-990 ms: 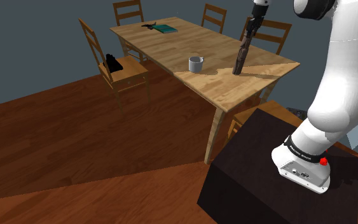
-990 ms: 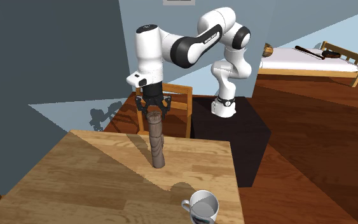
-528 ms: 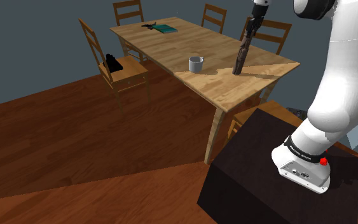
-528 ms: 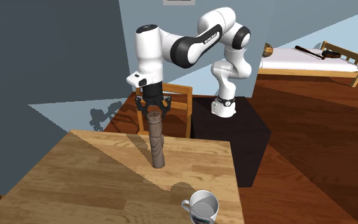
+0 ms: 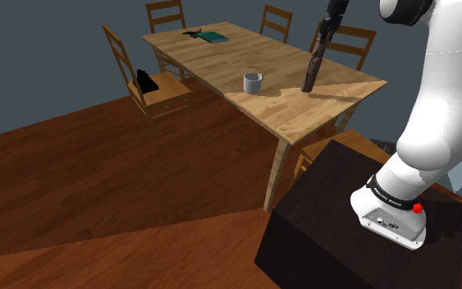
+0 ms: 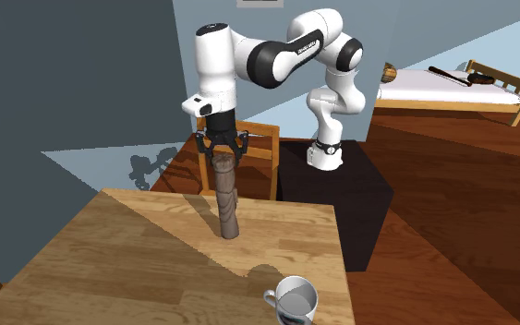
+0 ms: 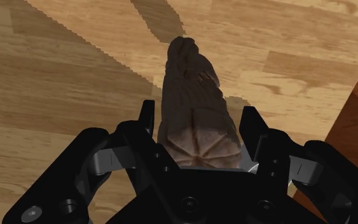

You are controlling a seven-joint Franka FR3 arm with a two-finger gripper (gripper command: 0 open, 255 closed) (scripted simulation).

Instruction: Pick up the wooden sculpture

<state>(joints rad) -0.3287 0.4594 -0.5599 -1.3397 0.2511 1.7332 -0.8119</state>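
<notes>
Wrist view has the black gripper (image 7: 198, 122) pinching the top of the dark brown carved wooden sculpture (image 7: 189, 76) between both fingers, the column standing roughly upright over the light wooden table (image 6: 110, 263) — whether its base touches is unclear — with a grey mug (image 6: 295, 300) nearby.

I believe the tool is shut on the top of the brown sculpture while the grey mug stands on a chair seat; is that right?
Not quite: the grey mug stands on the table instead, as the shoulder view shows. The tool is indeed shut on the top of the brown sculpture.
</notes>
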